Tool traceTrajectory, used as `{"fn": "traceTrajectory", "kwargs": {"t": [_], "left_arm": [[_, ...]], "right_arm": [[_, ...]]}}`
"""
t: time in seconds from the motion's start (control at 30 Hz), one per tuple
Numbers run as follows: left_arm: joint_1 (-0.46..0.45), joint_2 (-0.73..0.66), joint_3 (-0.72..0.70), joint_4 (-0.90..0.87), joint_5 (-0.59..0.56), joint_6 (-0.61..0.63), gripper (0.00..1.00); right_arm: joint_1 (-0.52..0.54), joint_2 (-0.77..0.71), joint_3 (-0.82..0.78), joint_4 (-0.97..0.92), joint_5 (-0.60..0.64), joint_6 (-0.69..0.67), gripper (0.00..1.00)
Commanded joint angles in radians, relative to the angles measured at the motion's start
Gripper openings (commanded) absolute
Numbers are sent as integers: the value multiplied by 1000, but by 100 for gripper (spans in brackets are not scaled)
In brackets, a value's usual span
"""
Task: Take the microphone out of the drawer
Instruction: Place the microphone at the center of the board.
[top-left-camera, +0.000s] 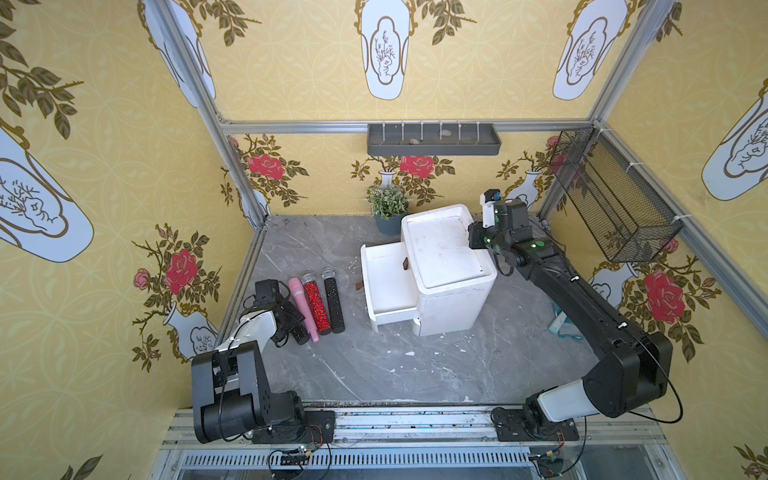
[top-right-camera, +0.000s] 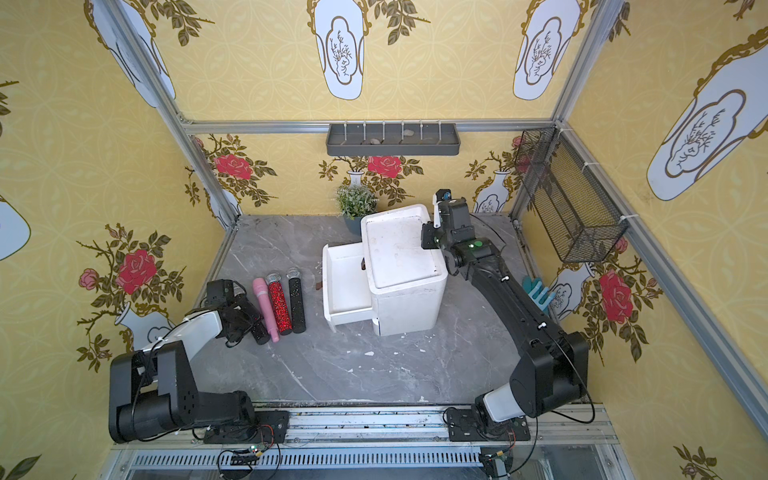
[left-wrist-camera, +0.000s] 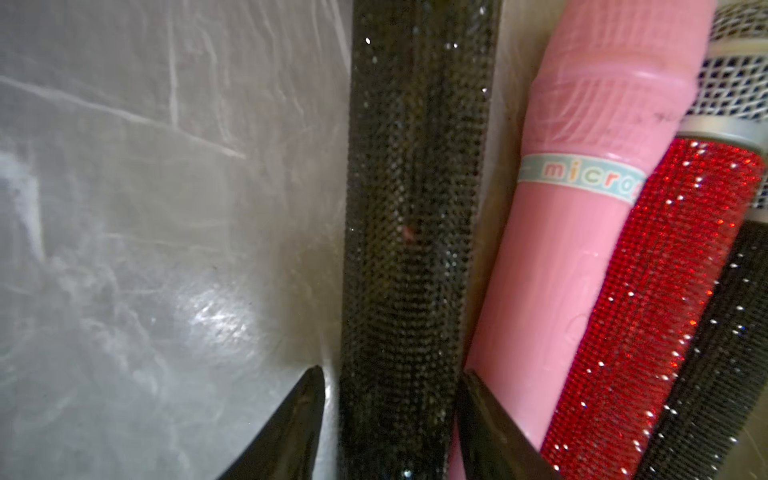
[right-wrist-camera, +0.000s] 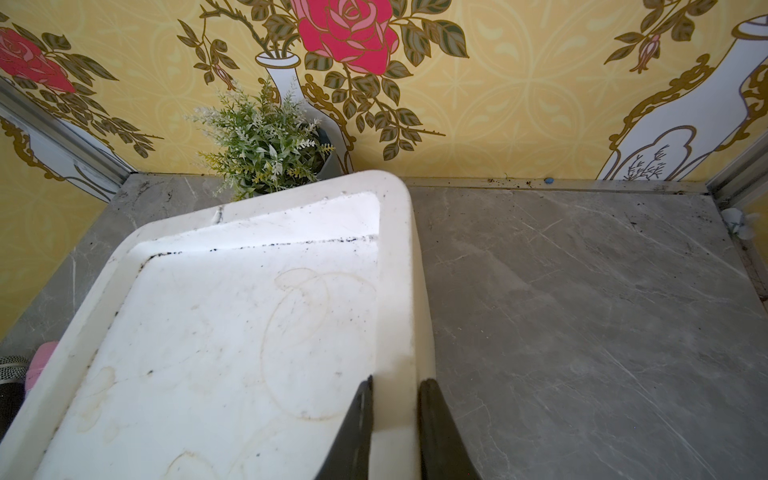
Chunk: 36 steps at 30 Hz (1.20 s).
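Note:
Several microphones lie side by side on the marble table left of the white cabinet (top-left-camera: 449, 257): a pink one (top-left-camera: 302, 307), a red glitter one (top-left-camera: 316, 305) and a black sparkly one (top-left-camera: 334, 305). Another black glitter microphone (left-wrist-camera: 411, 208) lies beside the pink one (left-wrist-camera: 582, 228). My left gripper (left-wrist-camera: 390, 370) straddles its handle, open, with a thin gap showing beside one finger. The cabinet's drawer (top-left-camera: 365, 266) is pulled out and looks empty. My right gripper (right-wrist-camera: 399, 380) is shut on the cabinet's raised top rim (right-wrist-camera: 409, 291) at its right edge.
A potted plant (top-left-camera: 388, 203) stands behind the cabinet. A grey shelf (top-left-camera: 432, 139) hangs on the back wall and a wire basket (top-left-camera: 611, 195) on the right wall. A teal object (top-right-camera: 538, 291) lies behind the right arm. White chips dot the table.

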<state>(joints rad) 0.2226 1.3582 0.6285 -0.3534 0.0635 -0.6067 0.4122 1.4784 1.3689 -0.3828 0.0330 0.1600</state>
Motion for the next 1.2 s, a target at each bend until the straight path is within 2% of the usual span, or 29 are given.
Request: {"fn": "traceTrajectory", "kwargs": {"t": [0.0,0.27,0.43,0.6,0.73,0.97,1.1,1.17], "left_arm": [[1,-15,12,-27,9,-2,58],[-1,-163,80,-114,67,-3,58],[-11,-252,84,-87,210,-60,54],[-97,-295,44,66,371,-157,46],[-180,-257,18,235,470,-250,41],[-307,-131,11,436,504,-361,32],[-367,-52,31,504,503,-389,16],[-392,-18,43,523,501,-398,5]], "right_arm": [[-3,13,-9,-174,-10,6,15],[-3,23,3,-174,-13,6,15],[-3,34,9,-176,-18,9,15],[-3,42,15,-182,-17,9,15],[-1,45,18,-191,-17,9,15],[0,42,14,-194,-10,10,15],[0,41,9,-191,-11,12,15],[0,39,9,-191,-11,13,15]]}}
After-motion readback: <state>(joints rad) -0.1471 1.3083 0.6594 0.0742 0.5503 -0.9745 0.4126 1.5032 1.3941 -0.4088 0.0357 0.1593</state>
